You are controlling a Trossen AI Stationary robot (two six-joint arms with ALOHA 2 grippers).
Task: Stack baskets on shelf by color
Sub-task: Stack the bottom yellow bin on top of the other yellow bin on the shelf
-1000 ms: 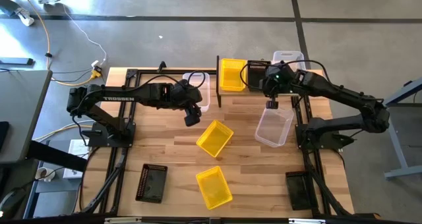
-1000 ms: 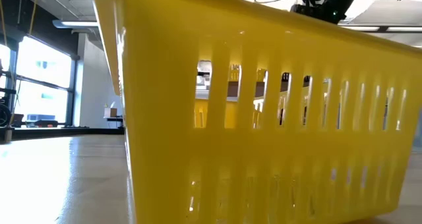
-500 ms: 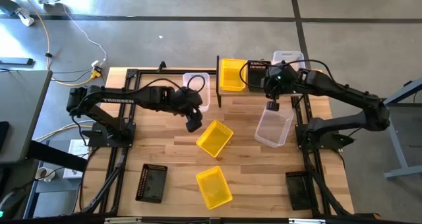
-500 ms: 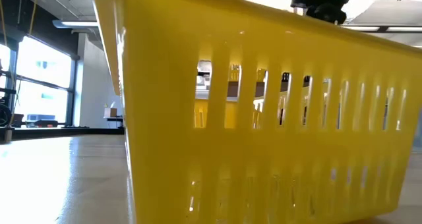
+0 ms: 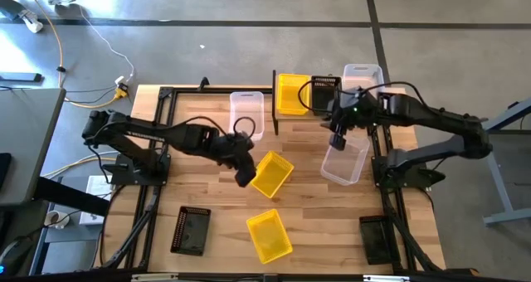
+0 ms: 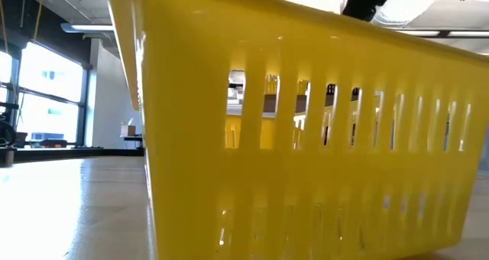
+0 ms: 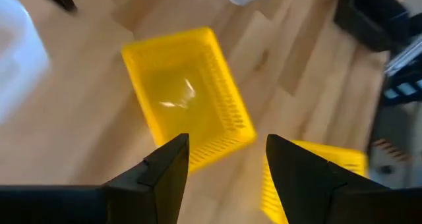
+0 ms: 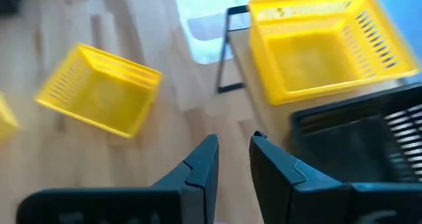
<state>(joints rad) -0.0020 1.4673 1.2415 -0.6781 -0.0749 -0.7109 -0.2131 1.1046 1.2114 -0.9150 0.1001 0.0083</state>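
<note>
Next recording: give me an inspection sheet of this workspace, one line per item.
Surface: light-wood table, bare between baskets.
Job's things: shelf holds a yellow basket, a black basket and a clear basket; on the table two yellow baskets, two clear baskets, two black baskets.
Clutter: nothing seen.
Grippers: left gripper open above the middle yellow basket; right gripper empty, jaws slightly apart, near the shelf.
Cables: yellow cable on the floor.
Surroundings: grey floor; windows in the low view.
</note>
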